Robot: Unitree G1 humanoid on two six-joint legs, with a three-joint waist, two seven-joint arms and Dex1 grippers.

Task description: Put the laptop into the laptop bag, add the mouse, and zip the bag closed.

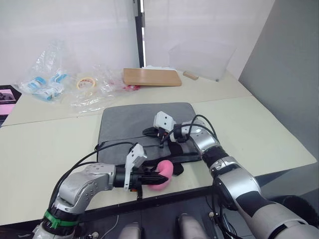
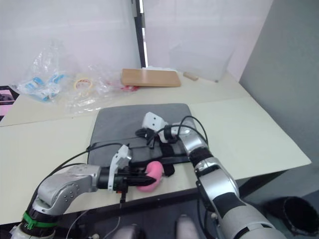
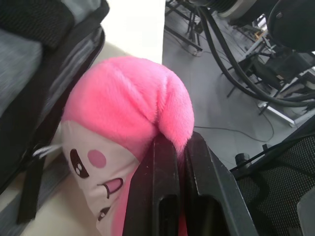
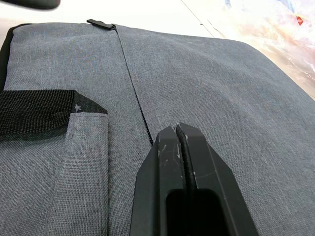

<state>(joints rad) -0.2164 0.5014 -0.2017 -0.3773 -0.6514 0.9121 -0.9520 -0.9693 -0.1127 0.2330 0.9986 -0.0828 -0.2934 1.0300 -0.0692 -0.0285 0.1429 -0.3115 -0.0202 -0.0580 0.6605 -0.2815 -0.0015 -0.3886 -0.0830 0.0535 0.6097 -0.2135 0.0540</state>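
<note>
Left end effector (image 1: 160,177) clenched on pink plush toy (image 3: 123,123); its face visible via wrist cam. Right end effector (image 4: 177,129) closed, empty, fingertips over flat grey fabric laptop bag (image 1: 129,122).

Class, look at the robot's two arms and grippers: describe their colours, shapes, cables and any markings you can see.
Both arms have rounded silver-grey metallic shells with black joints. Loose black cables loop along each forearm. A white angular block sits at each wrist. The left gripper and right gripper each have two black fingers, tapered and lightly scuffed. A green band rings the left arm near the shoulder.
</note>
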